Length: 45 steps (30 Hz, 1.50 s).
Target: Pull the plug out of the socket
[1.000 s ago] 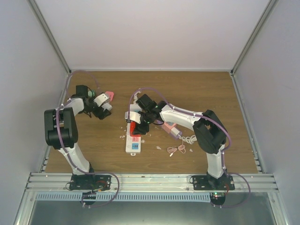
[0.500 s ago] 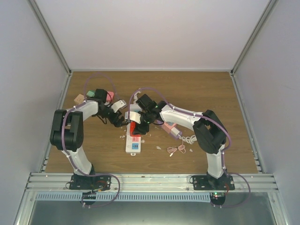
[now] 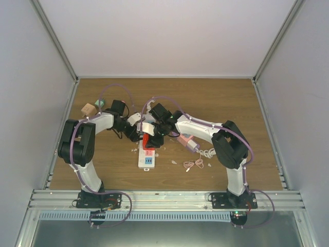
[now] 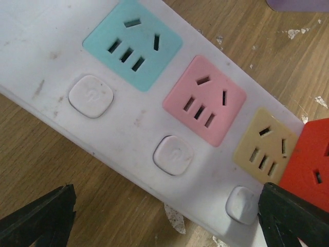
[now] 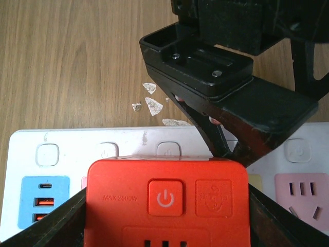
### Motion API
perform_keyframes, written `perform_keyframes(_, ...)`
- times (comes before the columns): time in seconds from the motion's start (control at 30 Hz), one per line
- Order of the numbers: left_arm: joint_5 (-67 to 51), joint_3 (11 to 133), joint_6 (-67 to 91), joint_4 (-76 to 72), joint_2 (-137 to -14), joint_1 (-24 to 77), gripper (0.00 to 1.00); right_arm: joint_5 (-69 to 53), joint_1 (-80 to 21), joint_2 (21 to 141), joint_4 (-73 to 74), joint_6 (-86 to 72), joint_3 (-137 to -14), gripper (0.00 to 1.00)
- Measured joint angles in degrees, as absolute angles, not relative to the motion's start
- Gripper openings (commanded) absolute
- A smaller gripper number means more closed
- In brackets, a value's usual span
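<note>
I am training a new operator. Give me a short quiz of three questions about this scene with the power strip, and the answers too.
1. Fill in: the red plug sits between the fingers of the ___ gripper.
2. True or false: the left gripper is shut on the power strip.
3. Which colour of socket lies right beside the red plug? A teal, B pink, C yellow.
Key: 1 the right gripper; 2 false, its jaws stand wide open; 3 C, the yellow socket.
</note>
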<state>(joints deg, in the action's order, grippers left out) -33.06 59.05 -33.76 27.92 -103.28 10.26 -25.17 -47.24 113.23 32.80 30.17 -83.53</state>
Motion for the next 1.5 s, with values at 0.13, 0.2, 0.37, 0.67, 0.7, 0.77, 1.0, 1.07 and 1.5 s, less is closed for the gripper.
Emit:
perform_keyframes(0.13, -33.10, 58.61, -33.41, 27.22, -103.26, 10.55, 0.92, -25.17, -47.24, 113.23, 32.80, 30.17, -83.53, 0.09)
perform_keyframes(0.2, -33.21, 58.39, -33.39, 26.92, -103.24, 10.57, 0.91, -25.17, -47.24, 113.21, 32.80, 30.17, -83.53, 0.09)
perform_keyframes(0.37, -33.43, 57.41, -33.41, 25.36, -102.89, 10.57, 0.90, -25.15, -47.24, 113.19, 32.99, 30.20, -83.66, 0.09)
perform_keyframes(0.67, -33.41, 55.90, -33.43, 22.92, -102.15, 10.85, 0.90, -24.75, -47.29, 113.21, 34.41, 30.22, -84.47, 0.09)
perform_keyframes(0.7, -33.41, 55.88, -33.43, 22.83, -102.15, 10.92, 0.89, -24.60, -47.29, 113.25, 34.79, 30.22, -84.68, 0.09)
perform_keyframes(0.77, -33.41, 55.88, -33.43, 22.68, -102.15, 11.05, 0.89, -24.47, -47.29, 113.25, 35.14, 30.26, -84.82, 0.09)
perform_keyframes(1.0, -33.36, 55.88, -33.43, 22.52, -102.17, 11.29, 0.89, -24.27, -47.29, 113.25, 35.97, 30.52, -85.19, 0.09)
perform_keyframes(1.07, -33.28, 55.88, -33.45, 22.48, -102.17, 11.40, 0.89, -24.27, -47.27, 113.25, 36.10, 30.59, -85.21, 0.09)
perform_keyframes(1.5, -32.91, 55.92, -33.43, 22.35, -102.21, 11.57, 0.89, -24.51, -47.11, 113.25, 37.34, 30.63, -85.78, 0.08)
